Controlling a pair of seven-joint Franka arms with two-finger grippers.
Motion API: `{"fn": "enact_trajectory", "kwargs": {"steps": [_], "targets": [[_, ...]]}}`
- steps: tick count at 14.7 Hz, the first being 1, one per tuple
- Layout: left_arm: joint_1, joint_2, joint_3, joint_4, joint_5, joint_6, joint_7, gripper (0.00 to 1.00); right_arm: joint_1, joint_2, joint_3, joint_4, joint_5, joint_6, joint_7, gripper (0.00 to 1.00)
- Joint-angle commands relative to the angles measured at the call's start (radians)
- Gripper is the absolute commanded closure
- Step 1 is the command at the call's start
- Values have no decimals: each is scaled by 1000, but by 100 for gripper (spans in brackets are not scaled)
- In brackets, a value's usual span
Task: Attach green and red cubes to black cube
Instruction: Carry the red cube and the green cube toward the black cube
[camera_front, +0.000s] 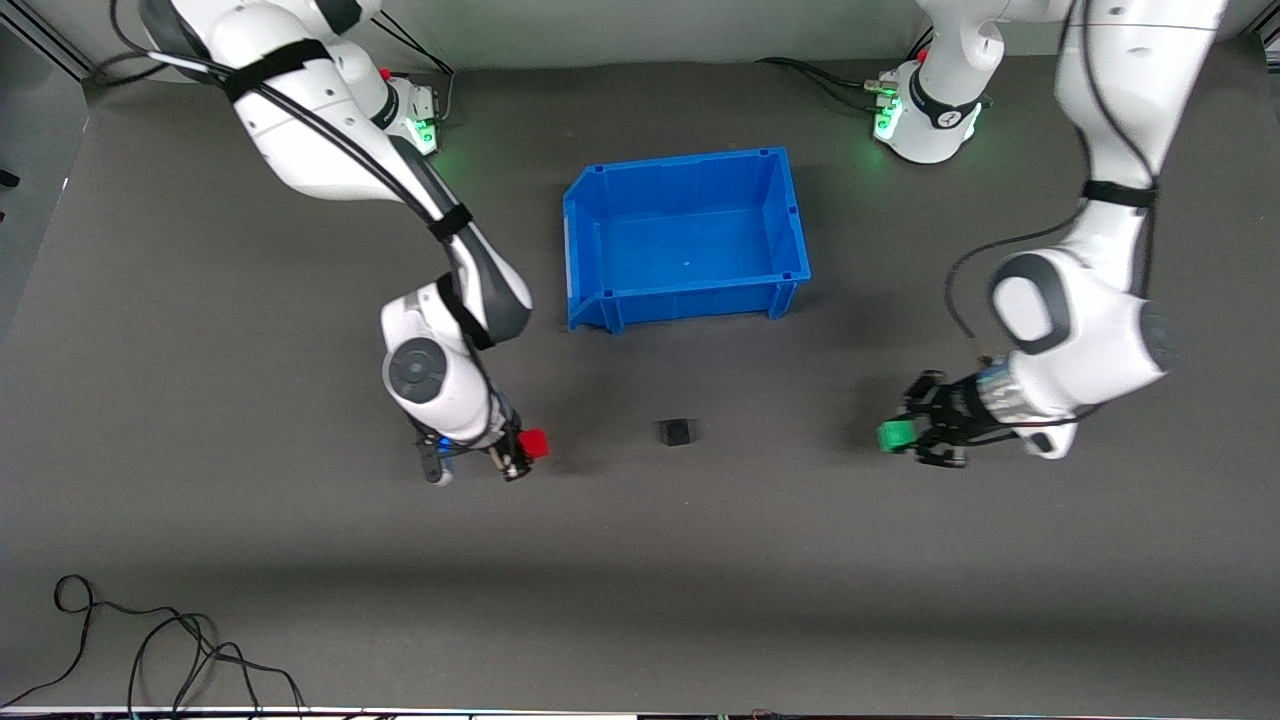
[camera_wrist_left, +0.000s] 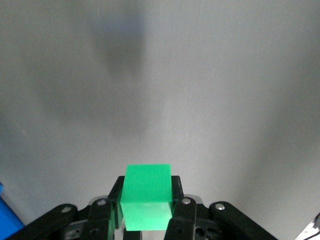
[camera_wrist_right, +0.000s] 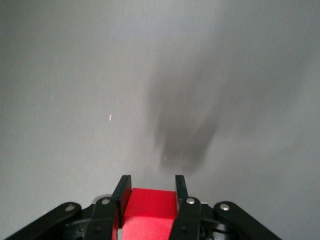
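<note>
The black cube (camera_front: 676, 431) sits on the dark table, nearer to the front camera than the blue bin. My right gripper (camera_front: 527, 452) is shut on the red cube (camera_front: 533, 443), held over the table toward the right arm's end from the black cube. In the right wrist view the red cube (camera_wrist_right: 149, 211) sits between the fingers (camera_wrist_right: 121, 194). My left gripper (camera_front: 908, 434) is shut on the green cube (camera_front: 896, 435), over the table toward the left arm's end from the black cube. In the left wrist view the green cube (camera_wrist_left: 147, 196) fills the jaws.
An empty blue bin (camera_front: 600, 228) stands in the middle of the table, farther from the front camera than the black cube. Loose black cables (camera_front: 150, 650) lie at the table's front edge toward the right arm's end.
</note>
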Motion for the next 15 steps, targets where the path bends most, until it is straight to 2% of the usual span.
{"fn": "enact_trajectory", "kwargs": {"steps": [1, 5, 9, 15], "targets": [[-136, 44, 18, 8, 9, 113, -101, 74, 67, 82, -11, 125, 4, -55, 131, 100], [-282, 102, 16, 14, -1, 239, -179, 74, 139, 116, -11, 177, -2, -55, 321, 100], [-363, 150, 16, 42, -2, 293, -253, 74, 182, 171, -11, 246, -3, -55, 444, 100], [-416, 279, 16, 194, -1, 291, -351, 75, 187, 280, -11, 381, -8, -54, 530, 100]]}}
